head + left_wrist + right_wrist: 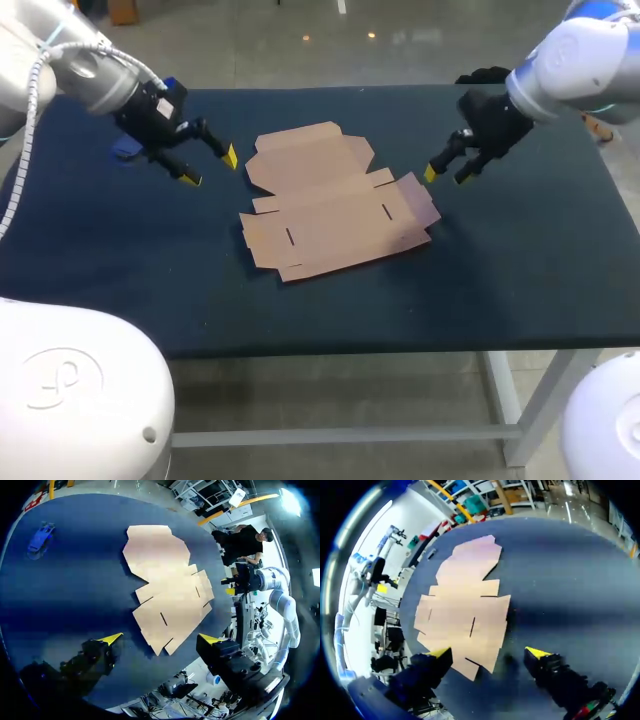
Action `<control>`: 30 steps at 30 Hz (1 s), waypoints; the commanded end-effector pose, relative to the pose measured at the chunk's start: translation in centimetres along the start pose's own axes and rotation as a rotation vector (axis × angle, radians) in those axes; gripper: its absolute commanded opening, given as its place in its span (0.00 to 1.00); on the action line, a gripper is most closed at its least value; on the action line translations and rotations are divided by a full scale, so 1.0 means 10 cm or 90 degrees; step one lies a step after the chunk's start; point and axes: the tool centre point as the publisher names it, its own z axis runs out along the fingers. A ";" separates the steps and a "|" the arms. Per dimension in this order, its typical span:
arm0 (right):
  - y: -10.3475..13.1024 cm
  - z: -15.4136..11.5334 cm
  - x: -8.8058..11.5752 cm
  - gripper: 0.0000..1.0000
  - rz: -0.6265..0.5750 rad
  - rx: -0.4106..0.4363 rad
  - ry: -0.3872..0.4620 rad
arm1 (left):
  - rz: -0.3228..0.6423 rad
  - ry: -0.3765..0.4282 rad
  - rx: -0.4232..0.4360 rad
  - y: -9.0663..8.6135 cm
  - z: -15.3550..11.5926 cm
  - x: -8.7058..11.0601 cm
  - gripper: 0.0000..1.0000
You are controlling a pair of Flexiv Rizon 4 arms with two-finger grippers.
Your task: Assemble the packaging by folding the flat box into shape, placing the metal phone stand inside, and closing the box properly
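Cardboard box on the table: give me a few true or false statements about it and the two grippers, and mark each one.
1. The flat box lies unfolded on the table. True.
2. The left gripper is shut on a flap of the box. False: it is open, off to the box's side, and holds nothing.
3. The right gripper is open, by the box's right edge. True.
4. The blue object sits on top of the box. False: it lies on the table, apart from the box, near the left arm.
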 end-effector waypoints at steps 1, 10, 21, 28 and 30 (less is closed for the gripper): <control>0.06 0.13 -0.09 1.00 0.012 0.037 0.044 | -0.001 -0.002 -0.011 -0.05 0.02 -0.01 1.00; 0.07 0.36 -0.14 0.65 0.055 0.087 0.076 | -0.006 0.002 -0.016 -0.06 0.03 -0.04 1.00; 0.17 0.60 -0.15 0.53 0.077 0.167 0.090 | -0.011 -0.003 -0.014 -0.06 0.03 -0.06 1.00; 0.19 0.69 -0.16 0.49 0.087 0.204 0.105 | -0.017 -0.004 -0.010 -0.06 0.04 -0.08 1.00; 0.20 0.71 -0.16 0.46 0.087 0.211 0.116 | -0.018 -0.006 -0.009 -0.07 0.05 -0.08 1.00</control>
